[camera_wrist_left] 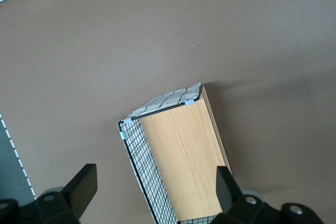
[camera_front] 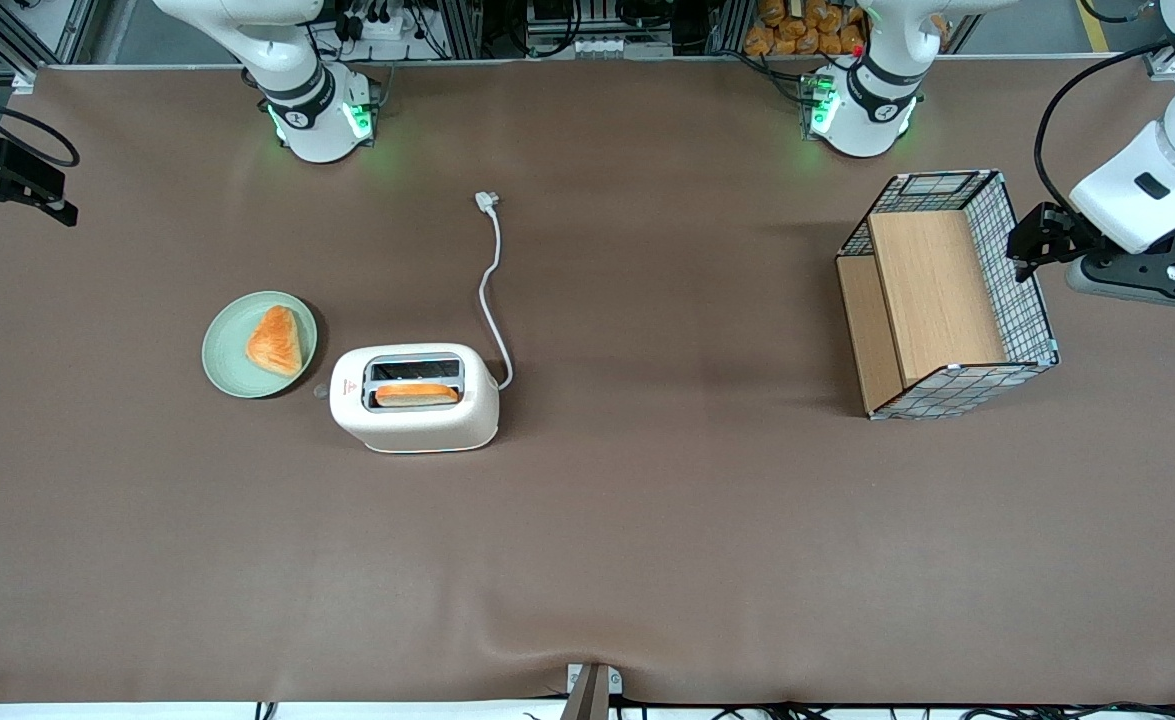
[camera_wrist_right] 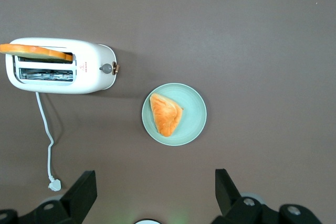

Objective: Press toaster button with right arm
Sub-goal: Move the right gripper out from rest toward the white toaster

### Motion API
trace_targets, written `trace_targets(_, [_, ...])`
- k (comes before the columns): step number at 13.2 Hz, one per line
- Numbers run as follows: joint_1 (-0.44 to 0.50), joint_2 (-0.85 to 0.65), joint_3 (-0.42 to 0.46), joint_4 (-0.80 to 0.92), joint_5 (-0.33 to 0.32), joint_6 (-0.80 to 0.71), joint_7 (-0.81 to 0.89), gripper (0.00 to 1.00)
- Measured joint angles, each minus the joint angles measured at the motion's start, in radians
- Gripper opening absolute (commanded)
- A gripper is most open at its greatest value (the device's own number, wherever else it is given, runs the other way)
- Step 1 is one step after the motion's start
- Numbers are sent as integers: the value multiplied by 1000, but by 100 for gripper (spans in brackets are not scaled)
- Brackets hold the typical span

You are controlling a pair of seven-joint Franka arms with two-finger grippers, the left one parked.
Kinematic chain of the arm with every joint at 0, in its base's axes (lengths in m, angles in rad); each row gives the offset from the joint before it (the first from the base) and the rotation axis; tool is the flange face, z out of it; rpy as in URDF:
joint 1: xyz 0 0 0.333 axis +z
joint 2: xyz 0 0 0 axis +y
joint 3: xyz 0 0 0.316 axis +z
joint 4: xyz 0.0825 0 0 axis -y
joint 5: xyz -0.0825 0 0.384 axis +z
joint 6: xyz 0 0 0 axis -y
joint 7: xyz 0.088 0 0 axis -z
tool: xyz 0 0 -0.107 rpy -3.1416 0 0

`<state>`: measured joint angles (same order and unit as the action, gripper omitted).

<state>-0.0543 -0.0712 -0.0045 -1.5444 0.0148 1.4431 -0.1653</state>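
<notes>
The cream-white toaster (camera_front: 414, 412) stands on the brown table, with an orange bread slice (camera_front: 417, 395) in the slot nearer the front camera. Its grey button (camera_front: 321, 391) sticks out of the short end that faces the green plate (camera_front: 225, 362). In the right wrist view the toaster (camera_wrist_right: 89, 69), its button (camera_wrist_right: 106, 68) and the plate (camera_wrist_right: 195, 121) lie well below my gripper (camera_wrist_right: 155, 192). The gripper hangs high above the table, open and empty, apart from the toaster. It is at the far left edge of the front view.
A triangular orange pastry (camera_front: 275, 341) lies on the plate. The toaster's white cord (camera_front: 492, 290) runs away from the front camera to its plug (camera_front: 488, 202). A wire basket with wooden shelves (camera_front: 947, 295) stands toward the parked arm's end of the table.
</notes>
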Motion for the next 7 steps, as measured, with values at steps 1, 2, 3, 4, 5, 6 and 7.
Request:
trace_targets(1, [0, 0, 0, -1, 0, 0, 0, 100])
trace_targets(2, [0, 0, 0, -3, 0, -1, 0, 100])
trace_targets(3, [0, 0, 0, -6, 0, -1, 0, 100])
trace_targets(4, [0, 0, 0, -10, 0, -1, 0, 100])
trace_targets(5, [0, 0, 0, -13, 0, -1, 0, 100])
trace_targets(6, [0, 0, 0, -16, 1, 0, 0, 100])
trace_targets(7, [0, 2, 0, -24, 12, 2, 0, 100])
